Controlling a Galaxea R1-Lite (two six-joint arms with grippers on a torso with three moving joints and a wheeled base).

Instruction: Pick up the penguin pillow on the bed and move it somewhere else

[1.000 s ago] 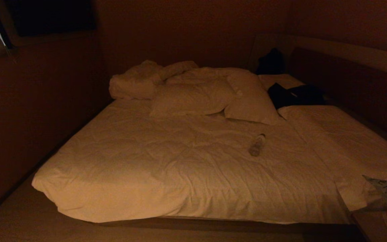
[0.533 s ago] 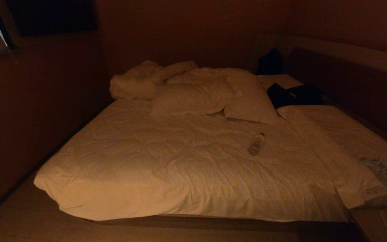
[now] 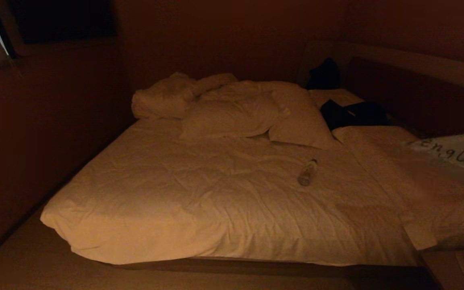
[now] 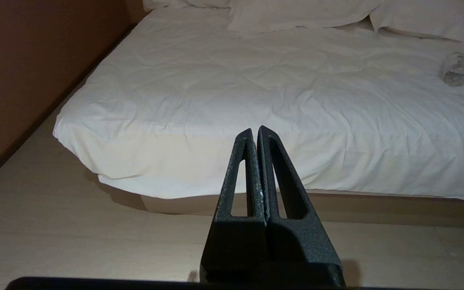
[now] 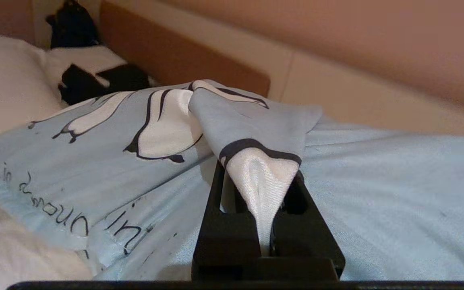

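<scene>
The right pincer (image 5: 265, 189) is clamped on a bunched fold of the pale grey-blue penguin-printed pillow (image 5: 107, 133), which hangs over the right side of the wide white-quilted bed (image 3: 216, 201), its long axis running toward the headboard.

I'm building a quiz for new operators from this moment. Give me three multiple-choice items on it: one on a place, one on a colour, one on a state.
1. Where does the plastic bottle lie?
A. on the bed's duvet
B. on the floor
C. on a pillow

2. What colour is the penguin pillow's cloth?
A. red
B. pale blue
C. green

3. How is the right gripper?
A. wide open
B. shut on nothing
C. shut on pillow fabric

Answers:
1 A, the bottle rests on its side mid-duvet.
2 B, the right wrist view shows pale blue cloth with black-and-white penguins.
3 C, a fold of cloth is pinched between its fingers.
</scene>
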